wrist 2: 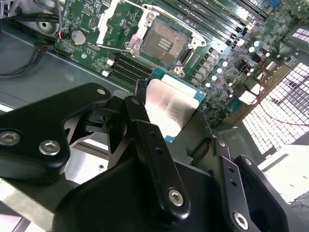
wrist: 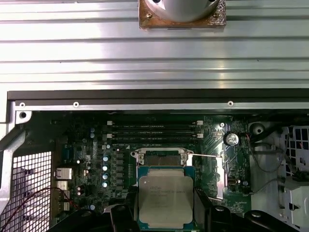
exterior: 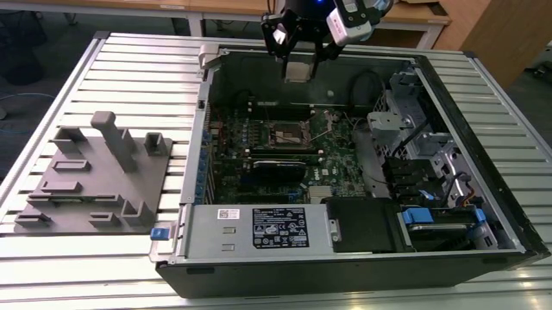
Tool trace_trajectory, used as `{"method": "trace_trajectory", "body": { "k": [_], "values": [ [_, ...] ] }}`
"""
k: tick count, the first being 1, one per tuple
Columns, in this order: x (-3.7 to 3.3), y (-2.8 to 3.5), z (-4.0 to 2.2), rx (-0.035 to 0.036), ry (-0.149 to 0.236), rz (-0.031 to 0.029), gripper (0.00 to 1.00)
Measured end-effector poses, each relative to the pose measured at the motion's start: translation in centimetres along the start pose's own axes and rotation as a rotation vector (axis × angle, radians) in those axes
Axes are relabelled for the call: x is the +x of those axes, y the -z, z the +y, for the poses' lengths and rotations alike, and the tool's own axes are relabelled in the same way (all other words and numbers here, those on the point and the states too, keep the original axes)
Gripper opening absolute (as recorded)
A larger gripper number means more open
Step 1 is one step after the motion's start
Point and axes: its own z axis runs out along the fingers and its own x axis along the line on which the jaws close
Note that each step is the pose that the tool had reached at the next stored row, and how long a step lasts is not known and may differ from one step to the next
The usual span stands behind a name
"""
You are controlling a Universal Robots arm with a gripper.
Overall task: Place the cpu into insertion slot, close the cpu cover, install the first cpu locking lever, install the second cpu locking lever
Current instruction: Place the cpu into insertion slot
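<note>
Chip (wrist: 165,198) is pinched by two opposite edges in the gripper (exterior: 298,64), fingers closed in just to chip width, metal top facing the wrist. Socket (wrist: 161,161) lies bare well below the gripper, not straight under it, with its cover (wrist: 221,176) swung open beside it. I'd say the trick is squaring the chip's corners to the socket and keeping it dead level, so it drops in without scraping the contacts.

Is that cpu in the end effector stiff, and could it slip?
Probably stiff: the cpu looks like a flat metal-topped plate. Its top looks smooth and the end effector grips only its edges, so slipping seems possible.
</note>
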Motion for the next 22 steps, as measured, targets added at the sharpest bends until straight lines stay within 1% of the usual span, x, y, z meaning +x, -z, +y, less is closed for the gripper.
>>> {"method": "trace_trajectory", "body": {
  "k": [2, 11, 14, 18, 22],
  "values": [
    [0.00, -0.14, -0.01, -0.0002, 0.000, -0.0001, 0.54],
    [0.00, -0.15, -0.01, -0.0002, 0.000, -0.0001, 0.54],
    [-0.01, -0.40, -0.04, -0.0002, 0.000, -0.0003, 0.54],
    [-0.02, -1.03, -0.09, 0.0082, 0.000, -0.0003, 0.54],
    [-0.03, -1.60, -0.14, 0.0207, 0.000, -0.0007, 0.54]
  ]
}}
